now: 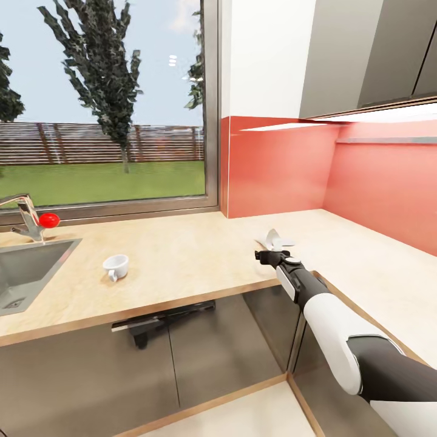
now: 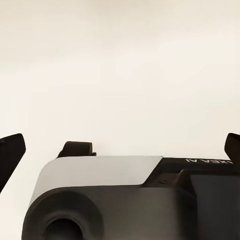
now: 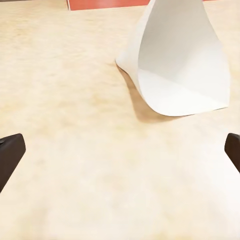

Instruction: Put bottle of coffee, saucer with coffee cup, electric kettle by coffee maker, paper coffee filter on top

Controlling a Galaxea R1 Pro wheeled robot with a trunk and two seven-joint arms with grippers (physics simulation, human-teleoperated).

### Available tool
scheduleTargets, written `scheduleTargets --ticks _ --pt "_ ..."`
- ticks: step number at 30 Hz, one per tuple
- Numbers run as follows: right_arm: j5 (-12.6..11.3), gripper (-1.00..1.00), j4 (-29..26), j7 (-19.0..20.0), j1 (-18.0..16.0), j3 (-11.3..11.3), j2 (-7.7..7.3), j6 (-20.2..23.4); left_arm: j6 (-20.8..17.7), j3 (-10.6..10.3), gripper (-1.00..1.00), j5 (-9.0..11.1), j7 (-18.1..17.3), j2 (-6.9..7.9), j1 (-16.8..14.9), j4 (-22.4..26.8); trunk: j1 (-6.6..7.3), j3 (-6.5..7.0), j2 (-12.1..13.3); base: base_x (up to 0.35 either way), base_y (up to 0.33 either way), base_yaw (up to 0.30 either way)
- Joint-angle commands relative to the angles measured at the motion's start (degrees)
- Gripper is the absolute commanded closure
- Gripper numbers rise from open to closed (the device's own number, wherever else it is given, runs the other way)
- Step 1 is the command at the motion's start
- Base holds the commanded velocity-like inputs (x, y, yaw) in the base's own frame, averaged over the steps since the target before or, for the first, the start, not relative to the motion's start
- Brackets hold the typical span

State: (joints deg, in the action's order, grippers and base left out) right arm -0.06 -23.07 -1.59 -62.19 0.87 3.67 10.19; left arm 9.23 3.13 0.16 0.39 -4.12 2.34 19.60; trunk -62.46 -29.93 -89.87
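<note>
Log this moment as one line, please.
right gripper: open, facing paper coffee filter on countertop | coffee cup: near sink

Beige countertop [image 1: 200,255] carries a coffee cup [image 1: 115,266] and paper filter [image 1: 274,238].

**Arm and End Effector Pose**

The right arm [image 1: 340,328] extends forward and to the left from the lower right of the head view, with the forearm white and the wrist black. The right end effector [image 1: 265,247] is held low, just above the surface. In the right wrist view its two fingertips [image 3: 10,155] sit at opposite frame edges, jaws spread wide with nothing between them. The left end effector [image 2: 120,150] likewise has its fingertips [image 2: 11,152] wide apart, with nothing gripped.
</note>
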Motion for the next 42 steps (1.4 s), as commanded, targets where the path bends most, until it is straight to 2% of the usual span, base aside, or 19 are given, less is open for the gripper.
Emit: scheduleTargets --ticks 1,9,22,23,42 --pt "0.0 -1.00 -0.1 -0.2 0.0 0.1 0.01 0.3 0.1 0.3 -1.00 0.0 0.0 -0.05 0.0 0.1 0.00 -0.05 0.0 0.000 0.000 0.000" --pt "0.0 -1.00 -0.2 -0.2 -0.1 0.1 0.01 0.6 0.1 0.3 -1.00 0.0 0.0 0.09 0.0 0.1 0.00 -0.05 0.0 0.008 0.000 0.000" --pt "0.0 -1.00 4.0 -0.2 -0.2 0.4 -0.07 -3.6 0.1 0.3 -1.00 0.1 0.0 0.74 0.0 0.1 0.00 -0.05 0.0 0.034 0.000 0.000" --pt "0.1 -1.00 4.9 -0.2 -0.2 0.4 -0.07 -5.5 0.1 0.3 -1.00 0.1 0.0 0.75 0.0 0.1 0.00 -0.05 0.0 0.042 0.000 0.000" --pt "0.2 -1.00 5.1 -0.2 -0.2 0.4 -0.11 -5.7 0.1 0.3 -1.00 0.1 0.0 0.78 0.0 0.1 0.00 -0.05 0.0 0.090 -0.033 0.000"
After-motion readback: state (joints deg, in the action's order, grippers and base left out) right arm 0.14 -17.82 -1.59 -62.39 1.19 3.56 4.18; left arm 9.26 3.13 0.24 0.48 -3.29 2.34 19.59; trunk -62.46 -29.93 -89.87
